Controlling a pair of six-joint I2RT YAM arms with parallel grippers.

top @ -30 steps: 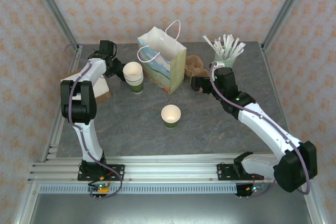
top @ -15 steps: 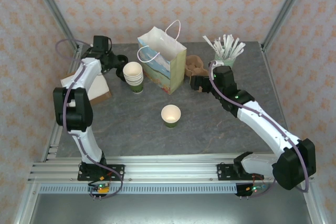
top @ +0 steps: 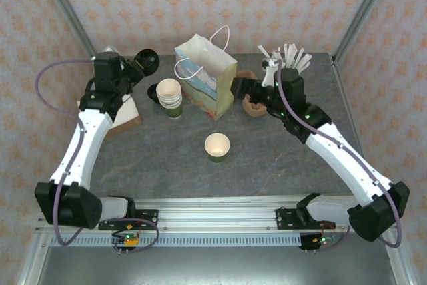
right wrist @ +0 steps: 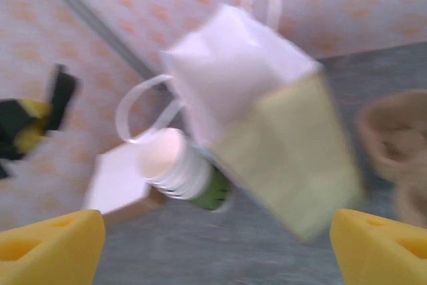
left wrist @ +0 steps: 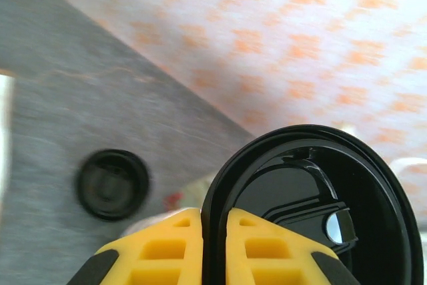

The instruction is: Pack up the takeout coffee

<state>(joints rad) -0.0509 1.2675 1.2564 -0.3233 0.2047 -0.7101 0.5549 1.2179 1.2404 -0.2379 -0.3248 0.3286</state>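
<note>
A single cream cup with a green lower part [top: 217,146] stands upright and lidless in the middle of the table. My left gripper [top: 135,67] [left wrist: 213,248] is lifted above the back left and is shut on the rim of a round black lid [top: 147,61] [left wrist: 313,208], held on edge. My right gripper [top: 245,89] [right wrist: 217,251] hangs open beside the right side of the paper bag [top: 207,78] [right wrist: 267,121], with nothing between its fingers.
A stack of lidless cream cups [top: 170,97] [right wrist: 180,168] stands left of the bag. Another black lid [top: 154,91] [left wrist: 112,183] lies beside it. A white box [top: 120,113] sits far left. Brown cup carriers [top: 253,103] and a mint cup of white sticks [top: 287,68] are back right.
My left arm has risen from the table beside the cup stack, carrying a black lid upward. My right gripper has lifted and moved back toward the bag's right side.
</note>
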